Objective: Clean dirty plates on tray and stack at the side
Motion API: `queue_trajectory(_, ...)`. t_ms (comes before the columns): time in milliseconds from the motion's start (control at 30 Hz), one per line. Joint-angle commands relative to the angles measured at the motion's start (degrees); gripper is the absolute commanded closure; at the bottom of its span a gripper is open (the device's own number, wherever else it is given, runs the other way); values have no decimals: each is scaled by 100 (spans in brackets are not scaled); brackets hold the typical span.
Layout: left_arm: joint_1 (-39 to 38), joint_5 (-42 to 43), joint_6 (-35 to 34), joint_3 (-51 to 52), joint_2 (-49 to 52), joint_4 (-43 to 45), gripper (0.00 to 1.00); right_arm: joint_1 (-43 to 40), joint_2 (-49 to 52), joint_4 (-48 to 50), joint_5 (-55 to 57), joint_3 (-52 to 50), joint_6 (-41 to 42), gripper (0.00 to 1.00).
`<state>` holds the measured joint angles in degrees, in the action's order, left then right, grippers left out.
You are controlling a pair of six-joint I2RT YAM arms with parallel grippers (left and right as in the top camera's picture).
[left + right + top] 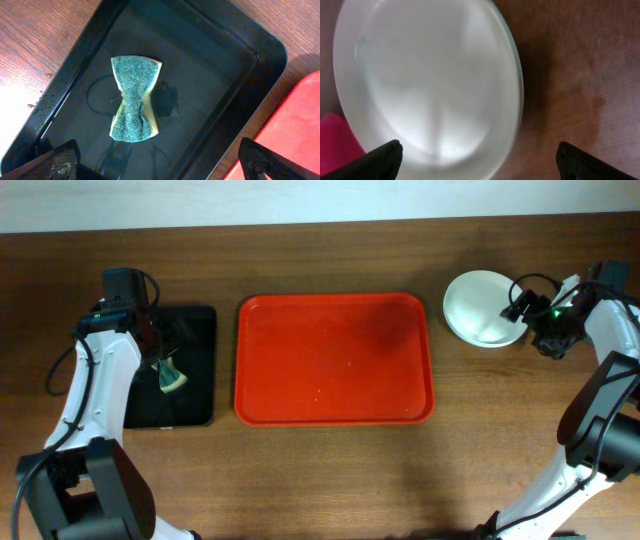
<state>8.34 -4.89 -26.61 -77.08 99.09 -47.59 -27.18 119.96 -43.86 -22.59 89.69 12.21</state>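
Plates are seen stacked under the spread right pincer, which is best raised straight, rim untouched.

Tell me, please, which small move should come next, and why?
Probably lift the right end effector straight up, clear of the plates: it hangs open just over them, they already sit beside the tray, which holds none, and the sponge lies in the black tray below the open left end effector.
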Motion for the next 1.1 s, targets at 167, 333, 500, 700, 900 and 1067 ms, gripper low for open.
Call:
queue_trajectory(167, 35, 17, 33, -81, -44, -7, 1, -15, -1784, -1327, 1001, 280, 487, 1)
queue_trajectory(333, 35, 17, 33, -81, -44, -7, 1, 170, -2723, -2343, 999, 201, 654, 1)
queue_trajectory(500, 35, 17, 33, -81, -44, -7, 1, 866, -3930, -2470, 999, -588, 656, 1)
queue_trajectory(700, 35, 17, 33, -81, -44, -7, 1, 2052, -6081, -2234, 999, -1985, 654, 1)
queue_trajectory(900, 35, 17, 33, -81, -44, -7, 1, 2507, -7224, -2675, 999, -2295, 654, 1)
queue_trajectory(1067, 35, 17, 33, -81, -44, -7, 1, 2507, -7436, -2675, 999, -2295, 654, 1)
